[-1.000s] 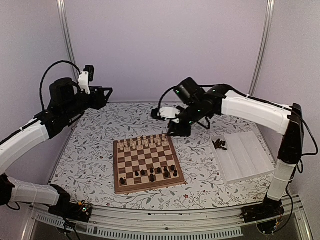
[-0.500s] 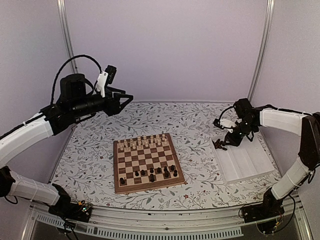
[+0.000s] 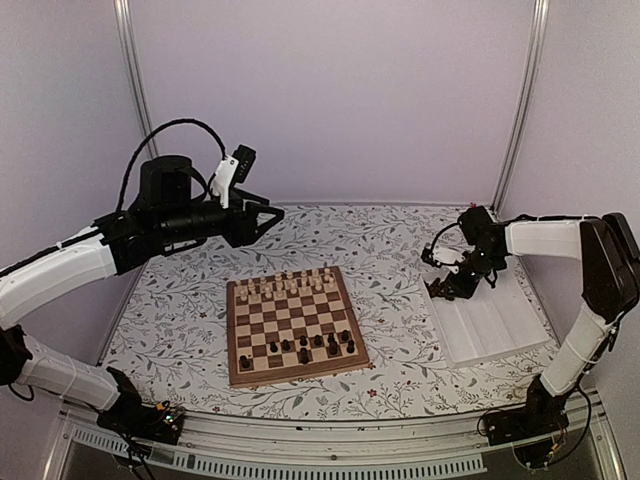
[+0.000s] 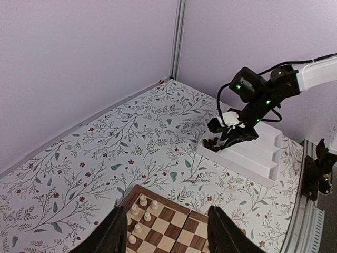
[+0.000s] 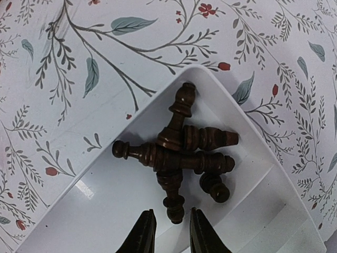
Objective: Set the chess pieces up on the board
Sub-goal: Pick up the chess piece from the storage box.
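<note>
The board [image 3: 262, 330] lies mid-table, with several dark chess pieces [image 3: 318, 345] standing on its near rows and pale ones along the far rows. More dark pieces [image 5: 184, 155] lie piled in the far-left corner of the white tray [image 5: 95, 211]; the pile also shows in the top view [image 3: 440, 289]. My right gripper [image 5: 171, 213] is open just above the pile, its tips on either side of the end of one lying piece. My left gripper [image 4: 167, 224] is open and empty, held high beyond the board's far edge [image 4: 174, 224].
The white compartment tray [image 3: 495, 325] sits right of the board on the floral cloth. Pale chessmen [image 4: 141, 211] stand at the board's far edge. Purple walls and metal posts close off the back and sides.
My right arm has swung from the board's far right corner to the tray and lowered over the dark pile. My left arm has reached further right, toward the middle.
</note>
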Available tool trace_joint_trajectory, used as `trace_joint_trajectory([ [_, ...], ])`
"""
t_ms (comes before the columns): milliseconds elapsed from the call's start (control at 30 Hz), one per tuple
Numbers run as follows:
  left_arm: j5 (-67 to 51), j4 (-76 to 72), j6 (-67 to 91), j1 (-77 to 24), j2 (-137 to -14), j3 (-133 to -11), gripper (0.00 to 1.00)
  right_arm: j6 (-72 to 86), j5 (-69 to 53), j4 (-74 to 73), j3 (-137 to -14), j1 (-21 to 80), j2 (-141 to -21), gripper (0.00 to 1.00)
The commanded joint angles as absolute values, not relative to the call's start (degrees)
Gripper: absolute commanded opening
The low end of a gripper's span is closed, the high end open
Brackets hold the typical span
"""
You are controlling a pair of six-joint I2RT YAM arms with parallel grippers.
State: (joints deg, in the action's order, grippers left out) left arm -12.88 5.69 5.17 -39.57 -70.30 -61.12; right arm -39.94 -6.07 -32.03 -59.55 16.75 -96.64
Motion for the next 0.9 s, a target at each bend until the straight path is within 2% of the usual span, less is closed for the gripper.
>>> trace_joint_trajectory([
  [0, -12.34, 6.72, 5.97, -40.9, -71.13, -61.99, 0.53, -40.13, -6.72, -31.01, -61.24, 16.7, -98.69, 0.27],
  [200, -12.07, 6.58, 6.16, -41.97, -72.17, -62.38, 0.53, -39.39, -6.29, -30.93, -62.06, 16.87, -101.57, 0.3],
  [500, -11.98, 6.01, 6.41, -43.38, -73.4, -62.4, 0.53, -37.96, -7.43, -32.75, -61.98, 18.54, -104.43, 0.3],
  [767, -12.5, 4.81, 6.56, -44.44, -74.58, -62.36, 0.54, -34.44, -8.3, -35.07, -61.86, 19.39, -103.92, 0.25],
  [867, -12.87, 3.4, 7.16, -44.84, -75.39, -61.98, 0.54, -31.92, -8.1, -34.85, -62.49, 19.39, -104.55, 0.2],
])
